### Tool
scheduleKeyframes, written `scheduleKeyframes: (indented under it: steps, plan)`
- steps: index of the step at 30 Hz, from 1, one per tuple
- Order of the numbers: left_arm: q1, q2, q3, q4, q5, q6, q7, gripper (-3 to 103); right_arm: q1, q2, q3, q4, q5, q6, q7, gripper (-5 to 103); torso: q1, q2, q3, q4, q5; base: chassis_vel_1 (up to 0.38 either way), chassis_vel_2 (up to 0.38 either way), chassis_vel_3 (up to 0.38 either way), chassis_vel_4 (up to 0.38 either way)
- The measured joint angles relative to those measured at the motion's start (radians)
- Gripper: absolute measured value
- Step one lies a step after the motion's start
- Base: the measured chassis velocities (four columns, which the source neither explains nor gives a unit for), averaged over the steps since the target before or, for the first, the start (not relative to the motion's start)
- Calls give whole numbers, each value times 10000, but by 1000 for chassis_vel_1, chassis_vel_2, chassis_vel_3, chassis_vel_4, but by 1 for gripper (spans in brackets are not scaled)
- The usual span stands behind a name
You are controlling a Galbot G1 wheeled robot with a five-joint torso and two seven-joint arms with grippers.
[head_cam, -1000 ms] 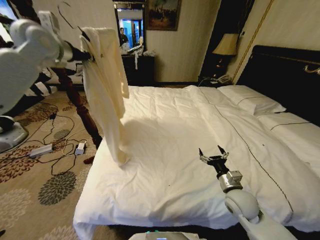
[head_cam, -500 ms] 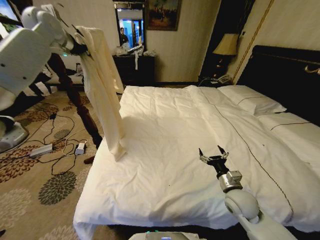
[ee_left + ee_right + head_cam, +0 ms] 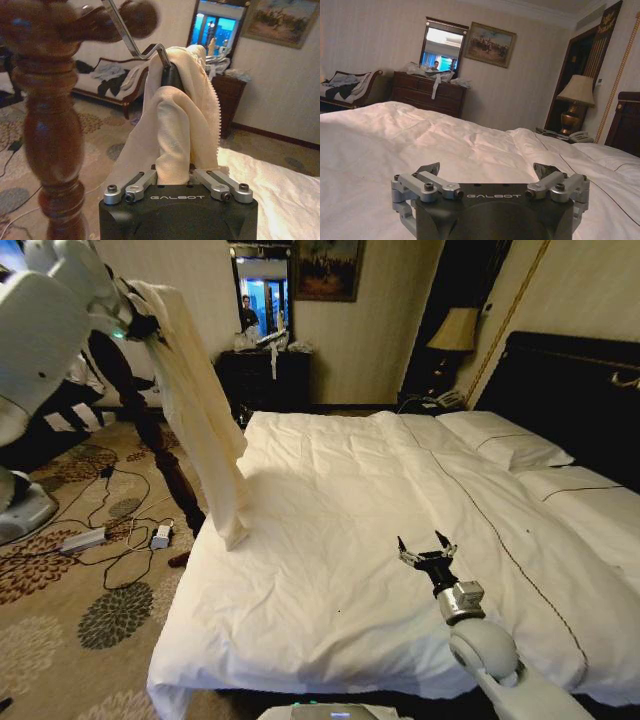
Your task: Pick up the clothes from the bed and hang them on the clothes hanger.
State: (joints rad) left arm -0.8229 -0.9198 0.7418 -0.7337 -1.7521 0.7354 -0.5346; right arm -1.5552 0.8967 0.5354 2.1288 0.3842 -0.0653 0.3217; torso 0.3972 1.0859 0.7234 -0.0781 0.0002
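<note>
- far left of head view, floor: patterned carpet (image 3: 110, 615) w/ cables and a power brick (image 3: 80, 540) lying on it, just off the bed's left edge
- left gripper (image 3: 140, 325) is up high at top left, clamped narrow on the top of the cream garment (image 3: 200, 410). In the left wrist view the fingers (image 3: 142, 179) sit either side of the bunched cloth (image 3: 180, 135), pinching it
- clothes hanger (image 3: 170, 75): black body pokes out of the top of the cloth, silvery hook (image 3: 130, 40) runs up past a dark turned wooden post (image 3: 47, 125) that's right beside the gripper. Can't tell if the hook is resting on the post's peg or just near it
- garment hangs long and limp, bottom end dangling above the bed's left edge, can't tell if it touches
- bed (image 3: 400, 540): white sheet, mostly bare, pillows (image 3: 505, 445) at the far right by the dark headboard (image 3: 570, 390)
- right gripper (image 3: 426, 548) low over the bed, right of centre, fingers spread wide w/ nothing in them; same in right wrist view (image 3: 487, 175)
- back wall: dresser (image 3: 270, 375), mirror (image 3: 262, 290), lamp (image 3: 452, 332)
</note>
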Motion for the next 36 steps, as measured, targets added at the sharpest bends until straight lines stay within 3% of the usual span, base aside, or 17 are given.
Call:
scheduleKeyframes:
  steps: [3,8,13,26,36]
  plan:
    - [96,34,-30,84,-11,-1,-66,15,0,0,0,0,0,0,0,100,1,0,0,9,-8,0,0,0,0]
    - [164,22,-102,264,-37,-3,-94,15,0,0,0,0,0,0,0,100,1,0,0,0,1,0,0,0,0]
    - [298,-120,-308,563,-25,-4,-13,15,0,0,0,0,-1,0,0,100,1,0,1,6,-4,0,0,0,0]
    - [295,-899,-608,1937,1290,-4,1167,15,0,0,0,0,-1,0,0,100,0,0,0,4,-3,0,0,0,0]
    - [359,-989,-658,2036,1381,-4,1118,15,0,0,0,0,-1,0,0,100,1,0,0,5,-2,0,0,0,0]
